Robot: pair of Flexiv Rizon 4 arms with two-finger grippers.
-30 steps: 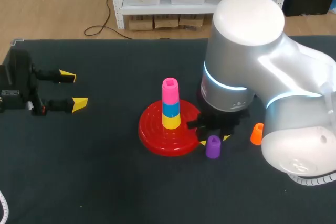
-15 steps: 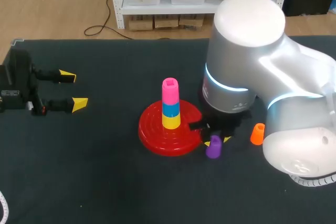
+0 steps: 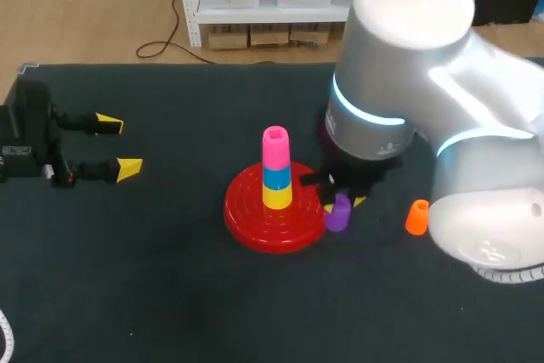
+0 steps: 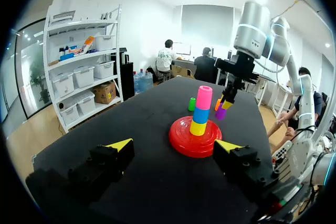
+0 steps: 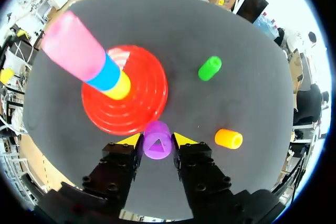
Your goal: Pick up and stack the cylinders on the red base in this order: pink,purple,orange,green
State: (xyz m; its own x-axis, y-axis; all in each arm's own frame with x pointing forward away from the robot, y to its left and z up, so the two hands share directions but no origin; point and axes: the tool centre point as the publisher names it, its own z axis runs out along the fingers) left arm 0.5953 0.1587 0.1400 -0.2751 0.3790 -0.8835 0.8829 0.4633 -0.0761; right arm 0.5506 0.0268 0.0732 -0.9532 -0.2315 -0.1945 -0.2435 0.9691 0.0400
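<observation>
A red base (image 3: 246,210) sits mid-table carrying a peg stack of yellow, blue and a pink cylinder (image 3: 274,149) on top. My right gripper (image 3: 340,202) hangs just right of the base, shut on a purple cylinder (image 3: 337,212). In the right wrist view the purple cylinder (image 5: 157,141) sits between both fingers of that gripper (image 5: 157,140), beside the base's rim (image 5: 142,103). An orange cylinder (image 3: 416,217) lies further right. A green cylinder (image 5: 210,68) lies beyond the base, hidden by the arm in the head view. My left gripper (image 3: 119,146) rests open at the far left.
The big right arm housing (image 3: 399,82) looms over the table's right half. From the left wrist view the left gripper (image 4: 176,148) faces the base (image 4: 184,140) across bare black tabletop.
The right gripper's fingers closed on the purple cylinder, and it has risen and shifted toward the red base. The left arm has stayed put.
</observation>
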